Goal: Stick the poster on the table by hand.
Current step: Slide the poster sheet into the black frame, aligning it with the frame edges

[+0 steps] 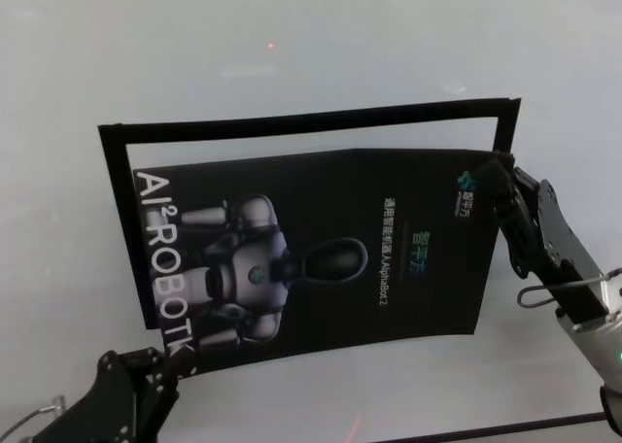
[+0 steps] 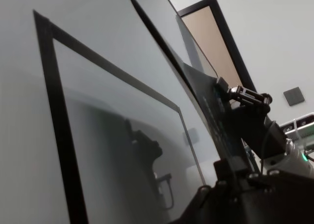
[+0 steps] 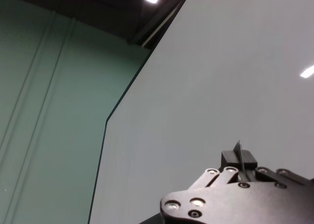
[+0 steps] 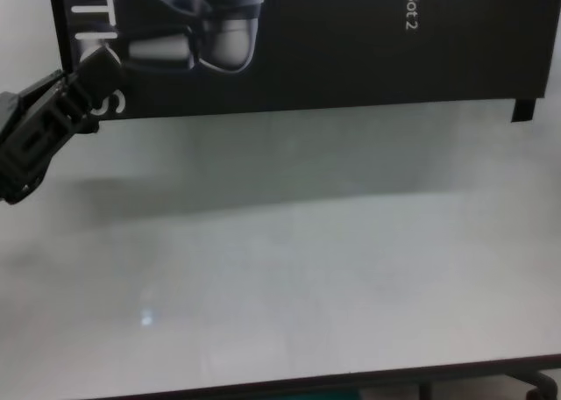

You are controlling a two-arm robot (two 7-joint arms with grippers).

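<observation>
The poster (image 1: pixel 321 258), black and glossy with a grey-white robot and white lettering, hangs slightly bowed just above the table (image 1: pixel 292 45). My left gripper (image 1: pixel 177 357) is shut on its near left corner, also seen in the chest view (image 4: pixel 98 67). My right gripper (image 1: pixel 498 174) is shut on its far right corner. The right wrist view shows the fingertips (image 3: pixel 230 158) pinching the thin sheet edge. The left wrist view shows the poster (image 2: pixel 196 81) edge-on, with the right gripper (image 2: pixel 226 92) at its far end.
Narrow black tape strips lie on the table in an open frame: one along the far side (image 1: pixel 311 120), one on the left (image 1: pixel 119 220), a long one on the right (image 1: pixel 505 132). The table's near edge (image 4: pixel 351 378) runs below.
</observation>
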